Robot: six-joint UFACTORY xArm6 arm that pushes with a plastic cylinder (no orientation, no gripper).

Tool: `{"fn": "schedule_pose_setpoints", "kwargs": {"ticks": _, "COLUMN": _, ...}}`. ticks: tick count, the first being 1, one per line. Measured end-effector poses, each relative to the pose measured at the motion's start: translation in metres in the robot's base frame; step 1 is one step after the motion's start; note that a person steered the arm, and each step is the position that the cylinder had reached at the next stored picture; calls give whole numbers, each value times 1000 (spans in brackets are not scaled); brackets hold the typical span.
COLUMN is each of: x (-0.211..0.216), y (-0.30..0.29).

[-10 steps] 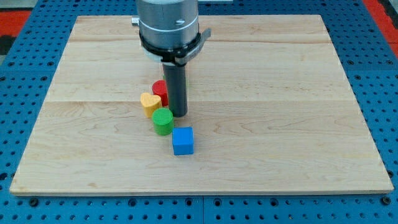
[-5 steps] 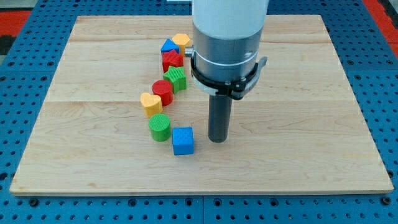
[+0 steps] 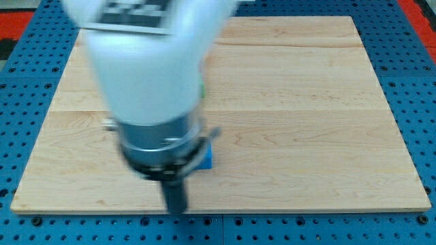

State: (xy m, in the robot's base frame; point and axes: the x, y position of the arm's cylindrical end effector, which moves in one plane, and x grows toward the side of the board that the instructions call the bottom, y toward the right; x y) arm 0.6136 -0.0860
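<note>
My tip [image 3: 176, 209] is at the wooden board's [image 3: 306, 102] bottom edge, left of centre, and looks blurred from motion. The arm's white and grey body fills the view's left centre and hides most of the blocks. Only a sliver of the blue cube [image 3: 208, 157] shows at the right of the arm's collar, just above and to the right of the tip. The tip seems apart from it. The other blocks cannot be seen behind the arm, except a sliver of the green star at its right edge.
The board lies on a blue perforated table [image 3: 409, 224]. A red patch [image 3: 415, 8] sits at the view's top right corner.
The arm swung from right of the blue cube down and to the left, to the board's bottom edge. It now covers most of the row of blocks that showed before.
</note>
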Motion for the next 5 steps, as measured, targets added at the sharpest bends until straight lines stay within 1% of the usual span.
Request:
{"fn": "schedule_pose_setpoints", "kwargs": {"ticks": 1, "x": -37, "y": -43}}
{"fn": "schedule_pose_setpoints", "kwargs": {"ticks": 2, "x": -102, "y": -47}}
{"fn": "schedule_pose_setpoints", "kwargs": {"ticks": 3, "x": -146, "y": -66}}
{"fn": "schedule_pose_setpoints", "kwargs": {"ticks": 4, "x": -159, "y": -112}}
{"fn": "schedule_pose_setpoints", "kwargs": {"ticks": 5, "x": -164, "y": -96}}
